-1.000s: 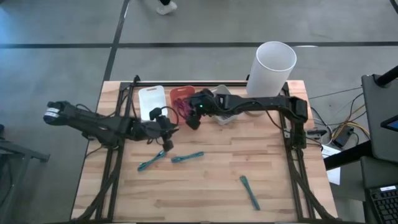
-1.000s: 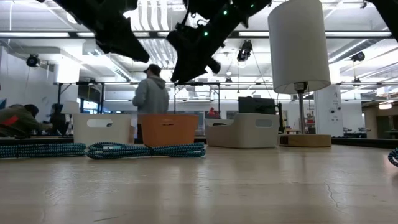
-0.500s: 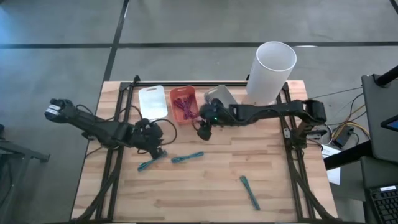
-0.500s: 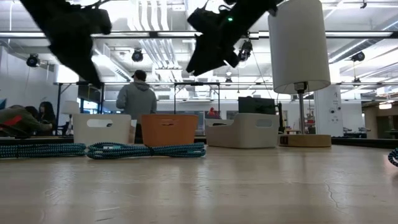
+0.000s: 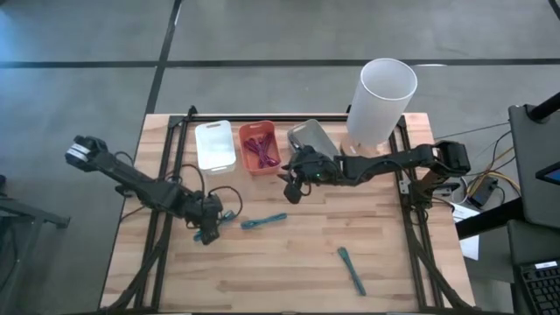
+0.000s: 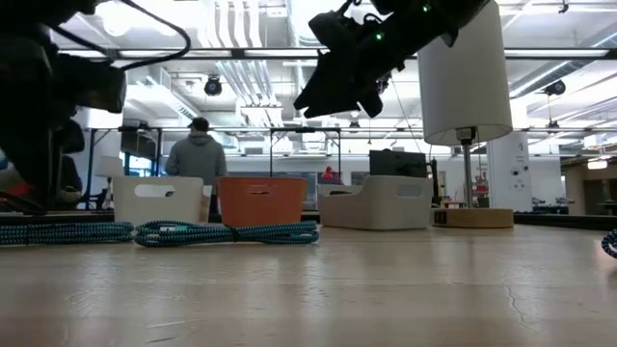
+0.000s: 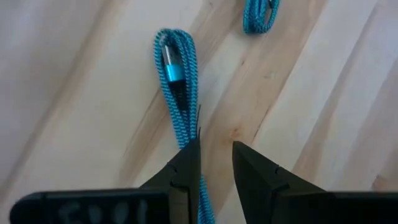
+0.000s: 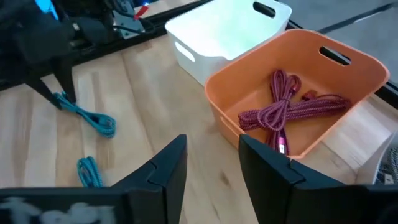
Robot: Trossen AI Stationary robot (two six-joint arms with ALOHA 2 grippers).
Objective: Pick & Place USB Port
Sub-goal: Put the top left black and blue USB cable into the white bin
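A coiled blue braided USB cable (image 7: 177,93) lies flat on the wooden table, left of the middle (image 5: 219,220). My left gripper (image 7: 216,146) points down right over one end of it (image 5: 208,232), with a narrow gap between its fingers. The cable runs under one finger, not between the two. My right gripper (image 8: 211,146) is open and empty, raised above the table just right of the orange bin (image 5: 260,147). A dark red cable (image 8: 292,112) lies in that bin. My left gripper comes at the blue cable's end (image 7: 189,140) from above, pointing down, with the cable lying along beside and under one finger (image 7: 186,168). I cannot tell whether the finger touches it. The cable lies flat on the table.
A white bin (image 5: 214,144), the orange bin and a grey bin (image 5: 308,137) stand in a row at the far edge, beside a tall white cylinder (image 5: 382,101). Two more blue cables lie at mid-table (image 5: 264,220) and near right (image 5: 352,269). People show beyond the table.
My left gripper has gone toward the table's near edge and down, to the left blue cable. My right gripper has moved away from over the orange bin toward the table's right and near side, leaving the red cable in the bin.
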